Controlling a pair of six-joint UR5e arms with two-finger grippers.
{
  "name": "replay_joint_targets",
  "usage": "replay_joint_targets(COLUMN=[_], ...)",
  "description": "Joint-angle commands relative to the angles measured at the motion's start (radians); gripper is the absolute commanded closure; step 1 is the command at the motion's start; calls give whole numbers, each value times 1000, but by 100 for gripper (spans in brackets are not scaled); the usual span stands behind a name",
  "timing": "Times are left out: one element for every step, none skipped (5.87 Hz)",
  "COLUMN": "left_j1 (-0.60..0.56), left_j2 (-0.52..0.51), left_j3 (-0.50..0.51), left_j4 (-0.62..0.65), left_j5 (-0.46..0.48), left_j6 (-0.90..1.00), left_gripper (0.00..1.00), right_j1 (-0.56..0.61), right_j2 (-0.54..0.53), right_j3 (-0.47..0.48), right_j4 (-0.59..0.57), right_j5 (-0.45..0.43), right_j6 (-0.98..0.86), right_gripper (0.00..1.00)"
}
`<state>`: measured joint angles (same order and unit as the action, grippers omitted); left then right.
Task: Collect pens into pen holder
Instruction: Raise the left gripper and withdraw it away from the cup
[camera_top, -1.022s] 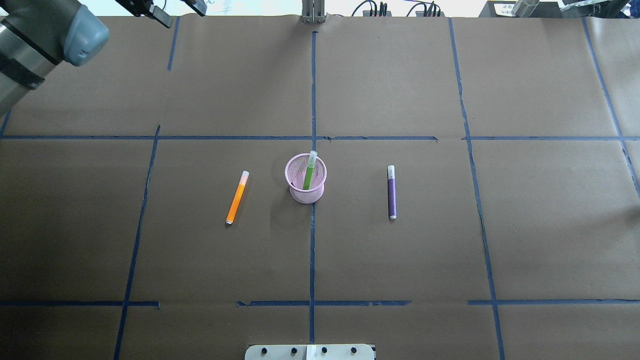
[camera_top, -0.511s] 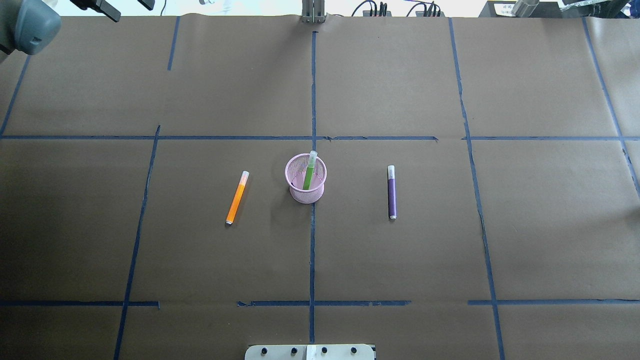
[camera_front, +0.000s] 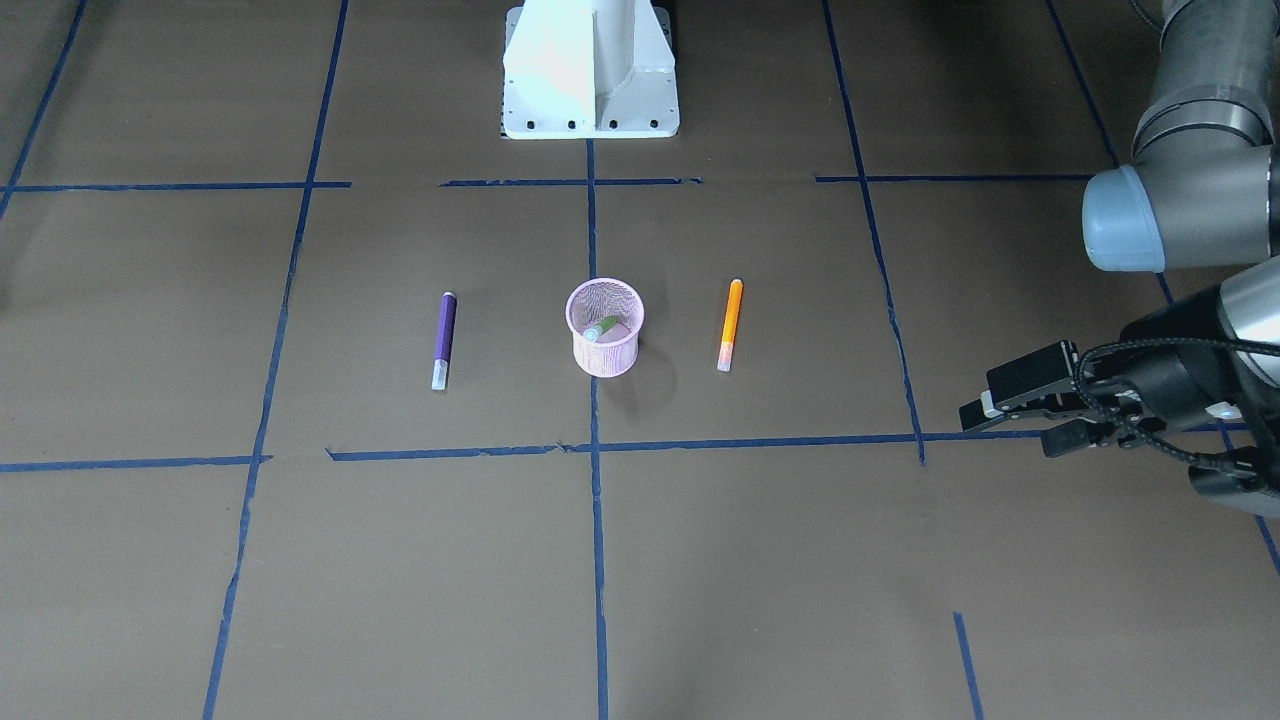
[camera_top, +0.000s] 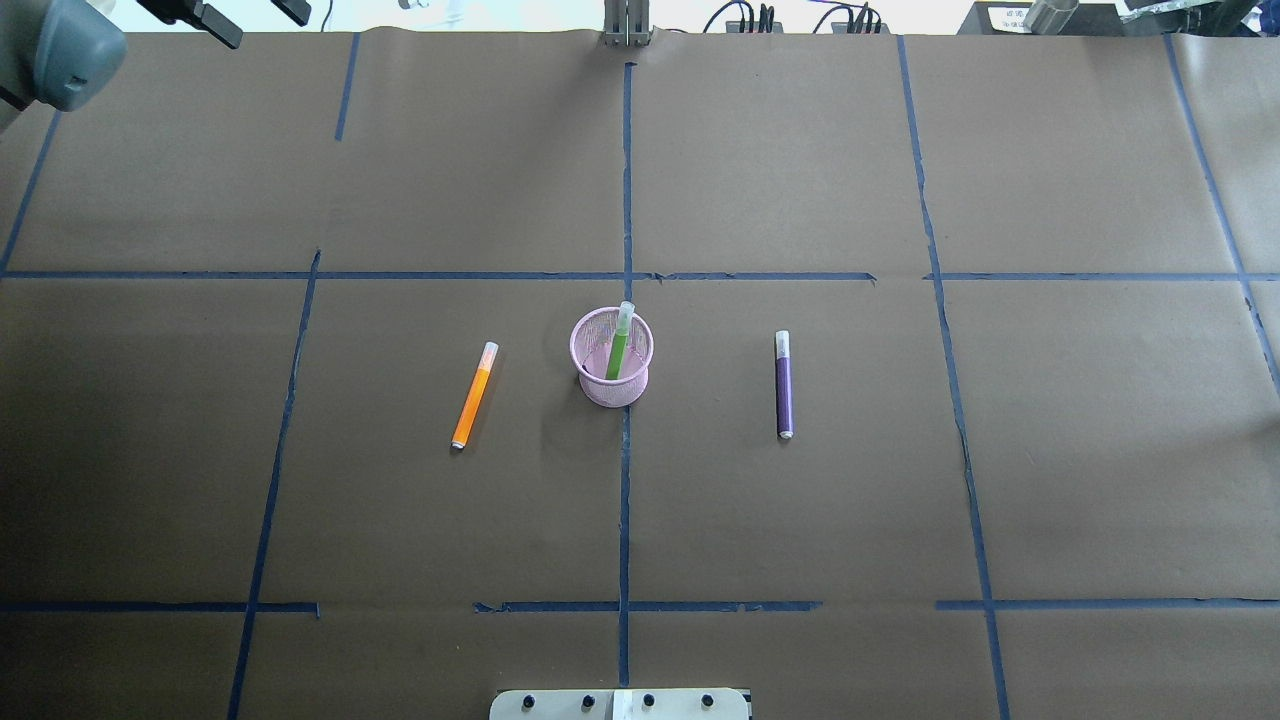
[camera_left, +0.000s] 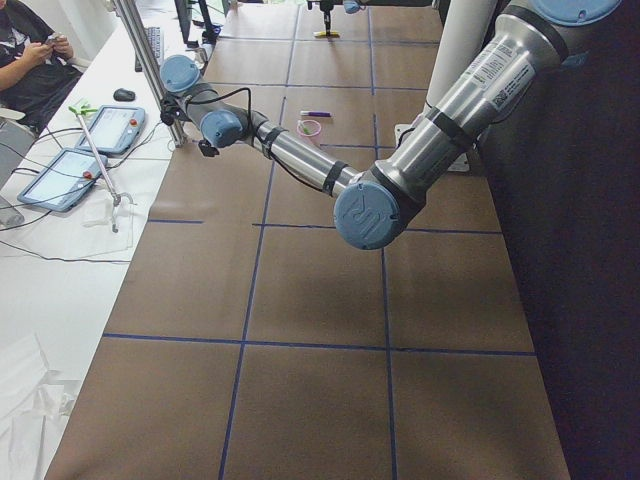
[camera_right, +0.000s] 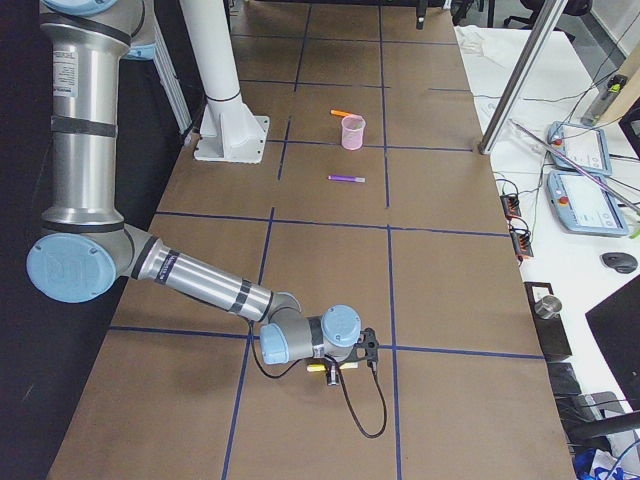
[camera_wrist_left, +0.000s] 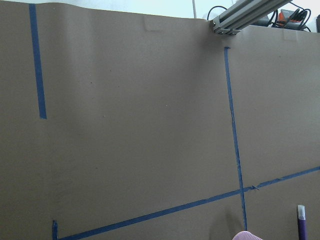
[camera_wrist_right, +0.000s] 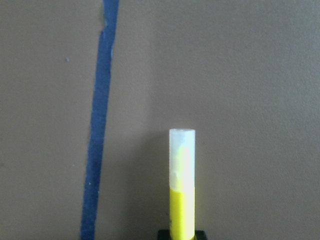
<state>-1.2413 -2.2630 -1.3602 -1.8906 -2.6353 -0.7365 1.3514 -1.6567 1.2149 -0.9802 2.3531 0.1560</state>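
The pink mesh pen holder (camera_top: 612, 392) stands at the table's middle with a green pen (camera_top: 618, 350) leaning inside it. An orange pen (camera_top: 474, 395) lies to its left and a purple pen (camera_top: 784, 387) to its right. My left gripper (camera_top: 250, 18) is open and empty above the far left corner; in the front-facing view (camera_front: 1012, 428) its fingers stand apart. My right gripper (camera_right: 340, 365) is low over the table's right end, far from the holder. In the right wrist view a yellow pen (camera_wrist_right: 181, 190) sticks out from between its fingertips (camera_wrist_right: 181, 234).
Blue tape lines (camera_top: 625, 200) divide the brown paper-covered table (camera_top: 900, 500). The robot's white base (camera_front: 590, 70) stands at the near edge. A metal post (camera_top: 626, 25) and cables sit at the far edge. Teach pendants (camera_right: 585, 185) lie off the table.
My left arm has swung further left toward the far left corner, gripper still open. The pens and the holder have not moved.
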Motion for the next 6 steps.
replay_joint_targets(left_j1=[0, 0, 0, 0, 3, 28], left_j2=[-12, -13, -16, -30, -33, -38], left_j3=[-2, -2, -2, -3, -3, -3], left_j4=[21, 21, 21, 50, 53, 60], left_j5=[0, 0, -2, 1, 9, 32], left_j6=[0, 0, 0, -1, -1, -6], left_gripper=[0, 0, 0, 0, 0, 0], right_j1=[0, 0, 0, 0, 2, 8], right_j2=[-2, -2, 3, 5, 8, 15], right_j3=[-2, 0, 5, 52, 134, 238], right_j4=[0, 0, 0, -8, -87, -192], right_j5=[0, 0, 2, 8, 17, 17], right_j6=[0, 0, 0, 2, 2, 0], right_gripper=[86, 87, 88, 89, 89, 89])
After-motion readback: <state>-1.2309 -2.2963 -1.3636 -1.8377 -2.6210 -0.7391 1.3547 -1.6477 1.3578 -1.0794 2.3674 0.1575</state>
